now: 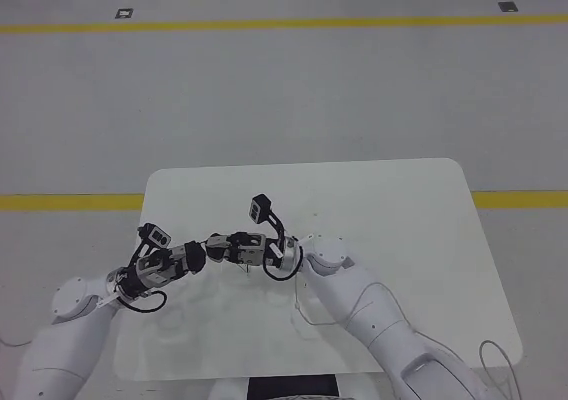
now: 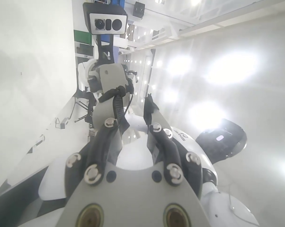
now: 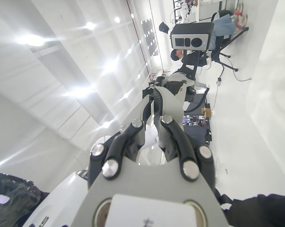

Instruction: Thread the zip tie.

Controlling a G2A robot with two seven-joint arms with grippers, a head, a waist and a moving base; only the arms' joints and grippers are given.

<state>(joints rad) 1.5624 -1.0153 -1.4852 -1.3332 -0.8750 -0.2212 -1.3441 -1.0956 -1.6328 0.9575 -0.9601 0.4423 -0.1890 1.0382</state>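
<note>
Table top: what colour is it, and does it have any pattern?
Plain white, no pattern. The table shows best in the top view.

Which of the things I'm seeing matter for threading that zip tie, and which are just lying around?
For the job: left gripper, jaws open; right gripper, jaws shut; dark strip where they meet, possibly the zip tie.
Just about: white table; yellow floor lines; office chair; floor cables.
</note>
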